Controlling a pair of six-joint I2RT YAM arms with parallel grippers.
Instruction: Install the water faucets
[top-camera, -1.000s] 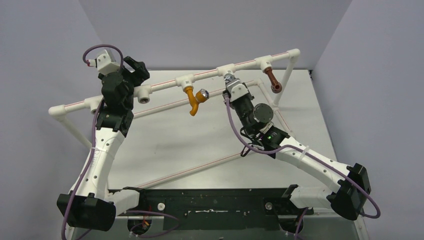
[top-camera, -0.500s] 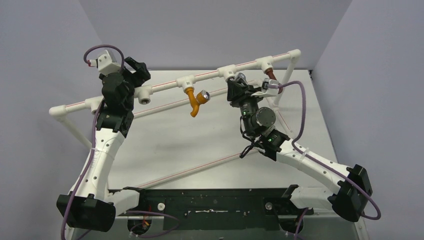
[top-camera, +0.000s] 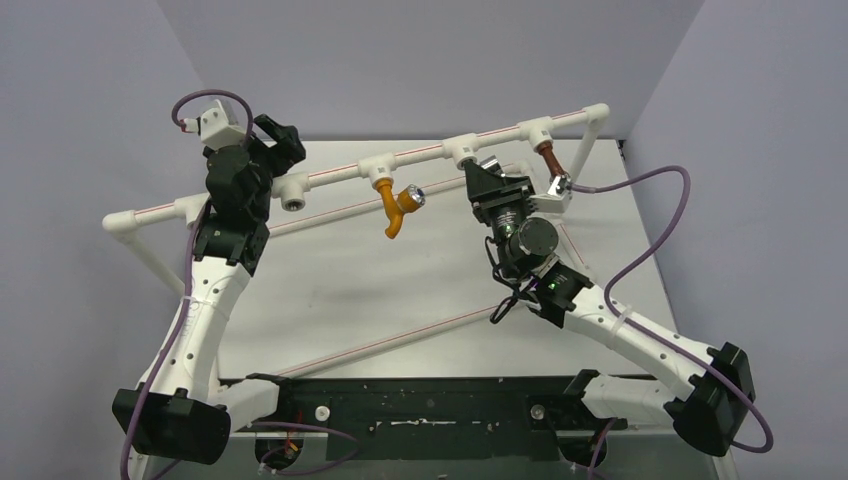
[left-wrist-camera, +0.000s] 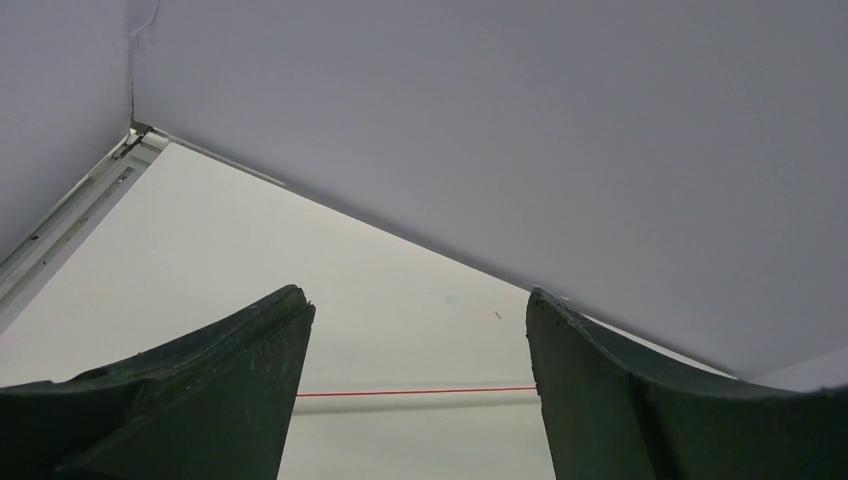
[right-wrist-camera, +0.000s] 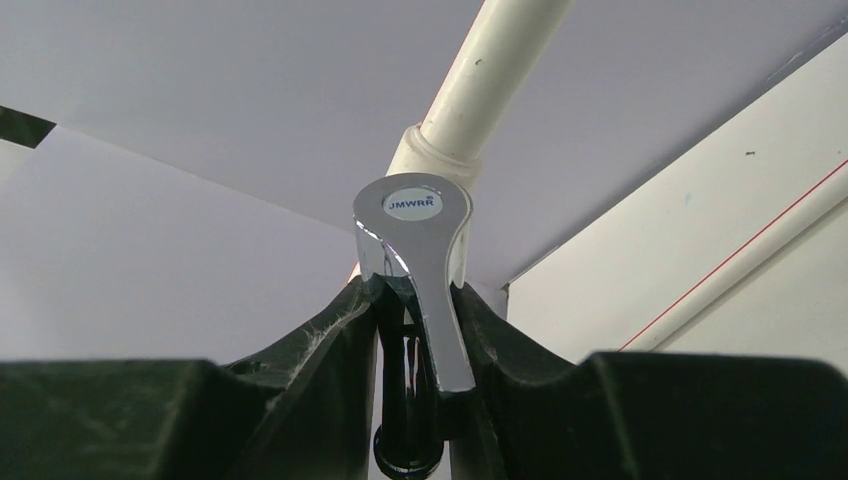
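**Silver faucet gripped at the rear pipe rail**

The right gripper (right-wrist-camera: 411, 300) is closed almost fully on the silver faucet (right-wrist-camera: 420, 245). Its two fingers pinch the body just under the lever handle, whose cap reads JMWRR. The faucet sits against a tee fitting (top-camera: 462, 150) of the white pipe frame (top-camera: 330, 172); whether it is seated in the fitting cannot be told. The orange faucet (top-camera: 393, 212) hangs spout-down from the next tee to the left, and the brown faucet (top-camera: 547, 158) hangs from the tee near the frame's right corner. The left gripper (left-wrist-camera: 415, 308) stands wide open and holds nothing. It is raised near an open socket (top-camera: 291, 190) on the left part of the rail, above the table (top-camera: 350, 290).
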